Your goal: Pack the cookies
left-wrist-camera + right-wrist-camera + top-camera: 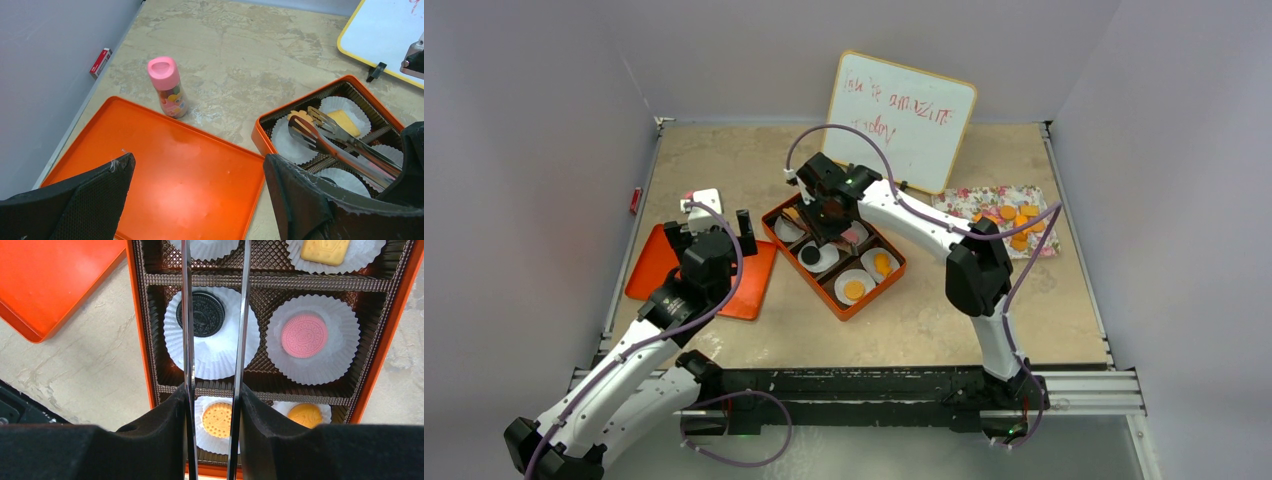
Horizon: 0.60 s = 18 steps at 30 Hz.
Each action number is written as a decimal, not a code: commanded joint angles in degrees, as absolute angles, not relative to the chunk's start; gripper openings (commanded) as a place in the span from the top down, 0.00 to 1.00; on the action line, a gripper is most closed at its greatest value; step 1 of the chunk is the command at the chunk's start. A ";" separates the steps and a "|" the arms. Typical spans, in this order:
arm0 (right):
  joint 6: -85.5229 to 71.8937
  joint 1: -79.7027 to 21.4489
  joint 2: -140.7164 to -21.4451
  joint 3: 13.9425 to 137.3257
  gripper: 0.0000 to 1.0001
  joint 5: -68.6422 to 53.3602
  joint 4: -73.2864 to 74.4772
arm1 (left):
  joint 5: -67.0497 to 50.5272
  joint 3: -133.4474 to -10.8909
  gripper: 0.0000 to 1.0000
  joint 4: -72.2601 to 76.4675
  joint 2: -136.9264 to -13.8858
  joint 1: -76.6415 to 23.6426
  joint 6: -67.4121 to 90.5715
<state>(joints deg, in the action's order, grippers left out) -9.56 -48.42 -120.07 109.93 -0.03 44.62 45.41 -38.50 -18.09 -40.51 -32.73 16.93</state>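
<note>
**Tongs poised over the box's far cup**

We see the right gripper (pixel 212 432) clamped on metal tongs (pixel 186 330). The tongs' arms stand slightly apart and run lengthwise along the orange box (pixel 142 340), with the tips over the paper cup (pixel 286 145) in its far left corner. An orange sliver shows beside the tips; we cannot tell whether it is gripped. Inside the box, the black cookie (pixel 200 314), the pink cookie (pixel 304 335) and two orange cookies (pixel 217 419) sit in cups. Loose cookies (pixel 1016 222) lie on a floral cloth (pixel 969 200) right of the box, nearer the right arm. Fetching one likely means swinging the tongs rightward. The left gripper (pixel 197 180) hangs wide open and empty over an orange tray (pixel 165 165) left of the box.
</note>
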 commanded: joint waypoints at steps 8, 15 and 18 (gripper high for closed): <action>-7.39 -49.66 -120.01 113.01 0.68 -1.69 46.96 | 45.09 -38.06 0.00 -16.67 -40.25 -32.48 17.05; -7.28 -49.77 -120.15 113.50 0.60 -1.00 47.43 | 44.91 -38.06 0.00 -16.67 -40.12 -32.48 16.98; -7.32 -49.81 -120.15 113.68 0.57 -0.84 47.58 | 44.69 -38.06 0.00 -16.65 -40.16 -32.47 16.96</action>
<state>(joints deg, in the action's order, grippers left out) -8.29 -49.50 -120.27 111.00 -0.99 46.52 45.12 -38.33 -18.06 -40.51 -32.73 16.93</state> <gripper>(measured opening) 0.425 0.996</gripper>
